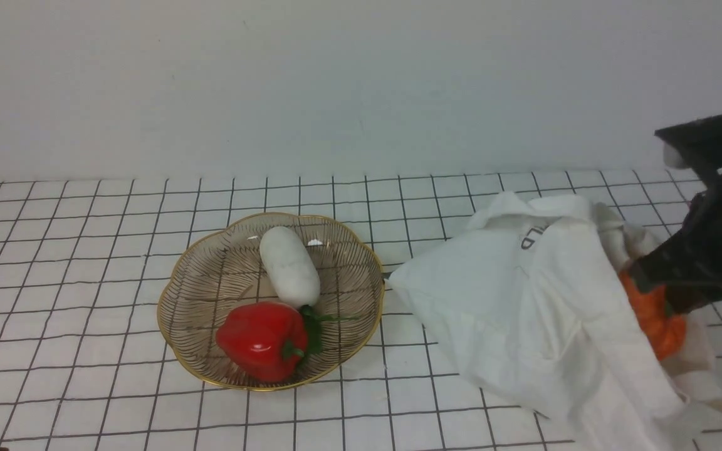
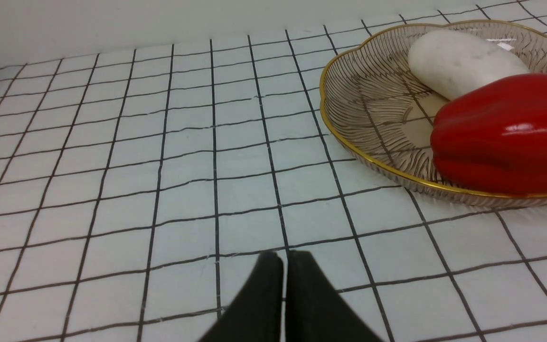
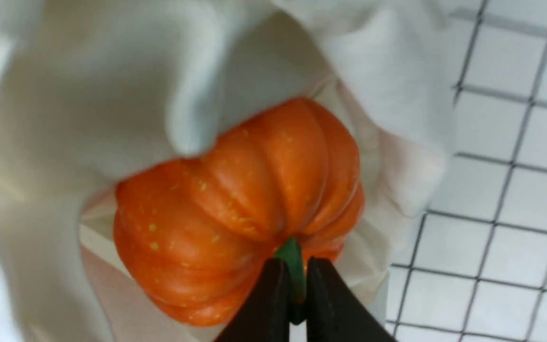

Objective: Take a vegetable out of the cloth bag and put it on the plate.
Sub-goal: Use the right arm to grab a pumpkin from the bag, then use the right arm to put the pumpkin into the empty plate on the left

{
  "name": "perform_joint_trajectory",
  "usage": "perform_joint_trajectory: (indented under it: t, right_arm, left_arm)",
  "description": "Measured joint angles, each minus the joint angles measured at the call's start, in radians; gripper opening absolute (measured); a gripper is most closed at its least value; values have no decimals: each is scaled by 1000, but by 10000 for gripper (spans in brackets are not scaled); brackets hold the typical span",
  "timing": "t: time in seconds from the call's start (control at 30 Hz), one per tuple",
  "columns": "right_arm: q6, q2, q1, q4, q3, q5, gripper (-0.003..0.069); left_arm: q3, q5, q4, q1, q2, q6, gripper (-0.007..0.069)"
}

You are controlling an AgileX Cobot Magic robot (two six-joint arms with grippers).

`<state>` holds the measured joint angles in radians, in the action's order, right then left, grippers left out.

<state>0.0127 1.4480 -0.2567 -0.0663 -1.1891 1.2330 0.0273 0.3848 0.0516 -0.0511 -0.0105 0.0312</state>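
Pumpkin (image 3: 235, 204) | loc: in cloth bag (image 1: 524, 294) mouth, well apart from plate (image 1: 210, 275) | R hand (image 3: 297, 285): pinching green stem (image 3: 292, 254) | L hand (image 2: 284, 266): pressed together, empty | handling: prob light, rigid, slick; stem = thin hold, may swing

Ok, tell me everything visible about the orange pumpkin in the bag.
The pumpkin is small, round and deeply ribbed, glossy orange with pale yellow speckles, and looks like plastic. It lies on its side in the open mouth of the cloth bag, partly covered by a fold of fabric. Its short green stem is pinched by the right end effector.
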Motion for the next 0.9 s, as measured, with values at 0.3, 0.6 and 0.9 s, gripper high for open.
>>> perform_joint_trajectory:
  t: [0.3,0.6,0.9]
  right_arm:
    - [2,-127,0,-12,-19,9,16]
    - [3,-226,0,-5,-21,16,15]
    - [3,-267,0,79,-177,33,16]
  left_arm:
    - [0,0,0,0,0,0,-8]
    - [0,0,0,0,0,0,-8]
    - [0,0,0,0,0,0,-8]
